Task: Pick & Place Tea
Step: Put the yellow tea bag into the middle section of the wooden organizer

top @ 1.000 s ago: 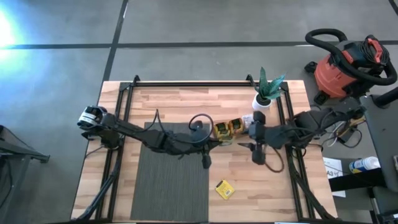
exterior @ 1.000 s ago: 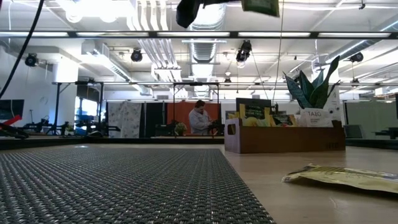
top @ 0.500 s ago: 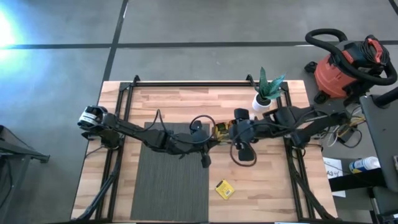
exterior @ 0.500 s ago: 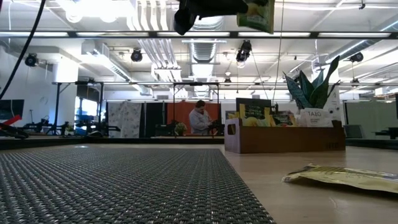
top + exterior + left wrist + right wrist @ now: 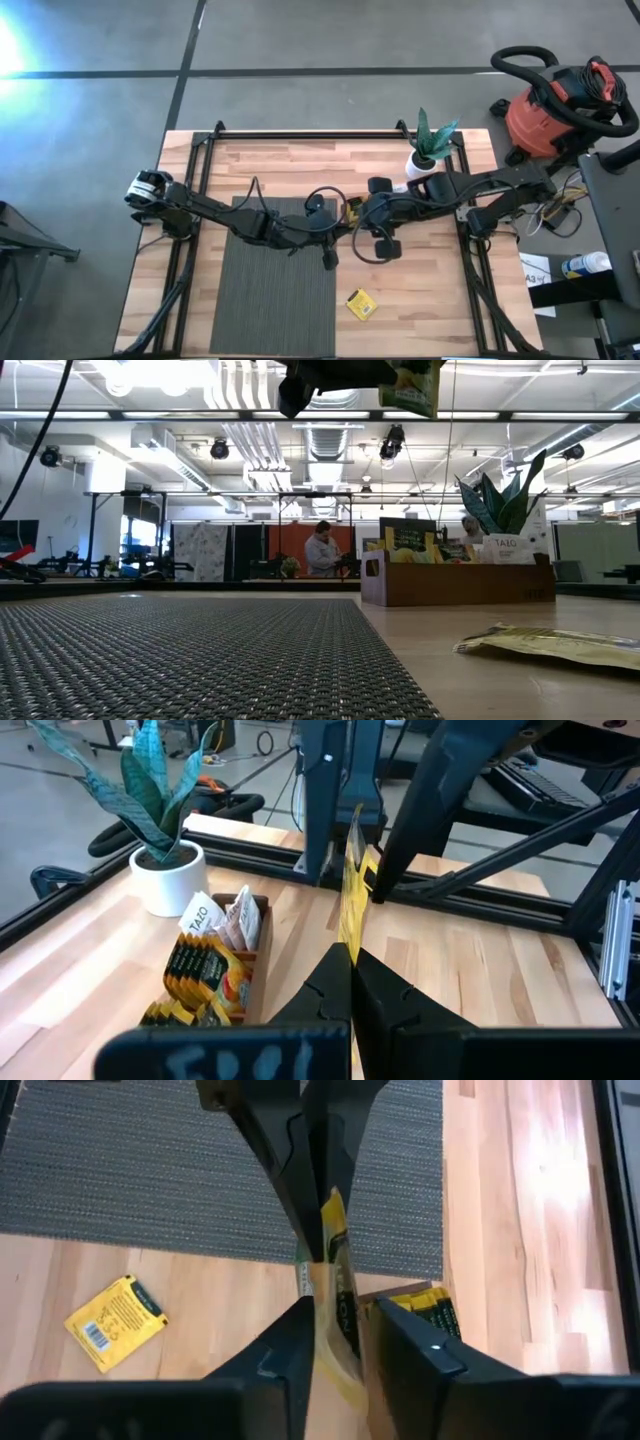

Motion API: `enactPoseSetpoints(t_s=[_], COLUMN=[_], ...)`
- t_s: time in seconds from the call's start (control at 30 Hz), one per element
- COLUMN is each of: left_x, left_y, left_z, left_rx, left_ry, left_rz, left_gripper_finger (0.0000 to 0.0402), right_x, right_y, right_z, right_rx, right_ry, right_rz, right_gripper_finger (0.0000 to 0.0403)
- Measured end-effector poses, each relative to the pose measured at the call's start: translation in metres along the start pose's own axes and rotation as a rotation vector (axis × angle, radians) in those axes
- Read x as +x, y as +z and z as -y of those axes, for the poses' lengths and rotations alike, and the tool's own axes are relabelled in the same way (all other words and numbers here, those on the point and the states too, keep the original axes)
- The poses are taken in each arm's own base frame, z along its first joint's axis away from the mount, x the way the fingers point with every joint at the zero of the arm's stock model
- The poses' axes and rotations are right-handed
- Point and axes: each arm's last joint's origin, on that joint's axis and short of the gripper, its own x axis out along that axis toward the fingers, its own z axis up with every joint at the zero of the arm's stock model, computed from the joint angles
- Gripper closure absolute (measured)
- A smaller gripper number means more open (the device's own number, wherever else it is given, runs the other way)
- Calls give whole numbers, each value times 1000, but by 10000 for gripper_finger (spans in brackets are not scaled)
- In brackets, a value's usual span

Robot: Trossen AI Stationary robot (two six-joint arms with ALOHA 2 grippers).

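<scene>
Both arms meet over the middle of the desk (image 5: 300, 160), up in the air. The left end effector (image 5: 352, 960) is clenched tight on a yellow tea sachet (image 5: 352, 885), pinching its edge, so the thin packet stands on its side between the two arms. The right end effector (image 5: 335, 1325) has its two dark fingers (image 5: 405, 1345) on either side of the same sachet. One finger seems to touch it, and a small gap shows on the other side. I cannot tell if it is really gripping yet.

In the low view, the sachet hangs high above the desk, at the very top, under a dark arm.

Just beside the two arms sits a brown wooden tray (image 5: 248, 935) filled with more yellow and white sachets (image 5: 195, 975). A little plant in a white pot (image 5: 422, 160) stands near it, toward the far right. Another yellow sachet (image 5: 361, 303) lies flat on the bare wood, nearer to us, well apart from the tray. A grey woven mat (image 5: 272, 295) covers the near left part of the desk.

A red shop vacuum (image 5: 555, 105) sits on the floor to the right. A person (image 5: 320, 550) stands far back in the room.
</scene>
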Motion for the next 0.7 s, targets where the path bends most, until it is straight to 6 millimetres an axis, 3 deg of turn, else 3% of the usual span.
enactPoseSetpoints(t_s=[0.33, 0.5, 0.7], left_x=[0, 0, -3], left_y=[0, -1, -10], left_z=[0, 0, 0], left_rx=[-3, -30, -100], left_ry=[-1, 1, 94], left_rz=[3, -2, -62], left_gripper_finger=[401, 392, 334], right_x=[6, 6, 6], right_y=[0, -1, -5], right_z=[-1, -1, 1], right_rx=[-12, -15, -22], right_ry=[-3, -12, -65], right_rz=[-26, -40, -74], right_gripper_finger=[388, 394, 394])
